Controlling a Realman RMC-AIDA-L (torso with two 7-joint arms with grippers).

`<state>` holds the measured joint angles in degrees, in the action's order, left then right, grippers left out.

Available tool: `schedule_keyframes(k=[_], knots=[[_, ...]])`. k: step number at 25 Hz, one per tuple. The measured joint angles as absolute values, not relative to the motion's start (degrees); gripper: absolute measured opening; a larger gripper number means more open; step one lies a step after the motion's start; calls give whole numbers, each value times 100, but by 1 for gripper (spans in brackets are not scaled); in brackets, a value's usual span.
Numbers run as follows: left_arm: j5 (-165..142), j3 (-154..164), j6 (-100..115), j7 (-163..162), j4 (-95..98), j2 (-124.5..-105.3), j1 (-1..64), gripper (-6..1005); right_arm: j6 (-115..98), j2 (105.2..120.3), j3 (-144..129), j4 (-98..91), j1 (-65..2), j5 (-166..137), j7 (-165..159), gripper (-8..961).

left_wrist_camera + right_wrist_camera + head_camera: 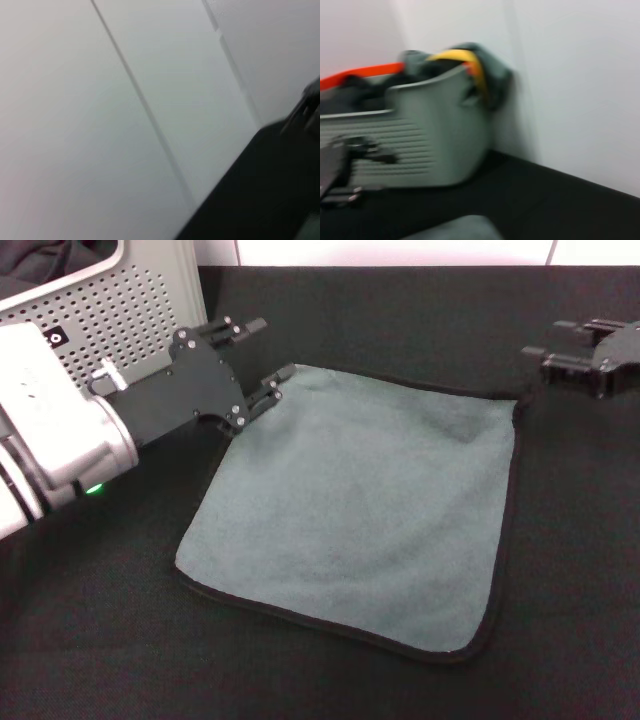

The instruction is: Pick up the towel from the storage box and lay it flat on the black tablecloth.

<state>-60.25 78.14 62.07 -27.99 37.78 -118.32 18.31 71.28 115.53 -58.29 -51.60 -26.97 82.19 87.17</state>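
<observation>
The towel (360, 505) lies spread flat, grey-green face up, on the black tablecloth (100, 640); its black edging shows all round. My left gripper (262, 355) is open at the towel's far left corner, its lower finger (272, 388) at the cloth's edge and nothing between the fingers. My right gripper (545, 340) is open just beyond the far right corner, apart from the towel. The storage box (120, 300) stands at the back left. The right wrist view shows the storage box (435, 135) with other cloths heaped inside and an edge of the towel (455, 227).
A white wall (125, 100) runs behind the table. Dark fabric fills the box in the head view. Yellow and orange cloth pieces (460, 57) hang over the box rim. Bare tablecloth (260, 200) surrounds the towel.
</observation>
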Motion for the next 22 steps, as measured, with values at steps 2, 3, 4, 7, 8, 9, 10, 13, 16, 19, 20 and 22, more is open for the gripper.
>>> schedule_keyframes(k=[2,3,4,7,8,9,10,13,16,19,20,22], knots=[[-6251,7803,6815,-3697,3834,-11665,1801,523,7569,11571,-5917,-5316,-2646,8282,9030,626],[-6320,7800,7142,-4098,3846,-11567,1797,523,7772,11575,-5956,-5368,-2637,8312,9163,625],[-6320,7800,7142,-4098,3846,-11567,1797,523,7968,11578,-5983,-5398,-2636,8319,9296,625],[-6348,7780,7988,-4875,3857,-11391,1794,523,8627,11590,-6146,-5513,-2626,8429,9793,624],[-6351,7757,8165,-4961,3857,-11382,1781,524,8783,11592,-6213,-5536,-2619,8495,9942,624],[-6352,7723,8324,-5024,3864,-11379,1766,524,8919,11591,-6272,-5556,-2616,8558,10066,623],[-6353,7691,8441,-5083,3871,-11379,1746,524,9082,11591,-6339,-5583,-2609,8641,10209,623],[-6360,7628,8804,-5290,3888,-11400,1667,524,9385,11590,-6498,-5676,-2585,8842,10473,622],[-6399,7627,9058,-5455,3894,-11418,1640,523,9533,11590,-6688,-5793,-2510,9007,10737,622],[-6469,7627,9312,-5726,3906,-11410,1650,524,9536,11593,-6956,-5833,-2399,9159,11091,622],[-6521,7627,9383,-5891,3929,-11402,1675,525,9527,11593,-7019,-5837,-2365,9201,11185,622],[-6653,7628,9427,-6142,4034,-11390,1716,526,9523,11595,-7059,-5826,-2330,9236,11293,622]])
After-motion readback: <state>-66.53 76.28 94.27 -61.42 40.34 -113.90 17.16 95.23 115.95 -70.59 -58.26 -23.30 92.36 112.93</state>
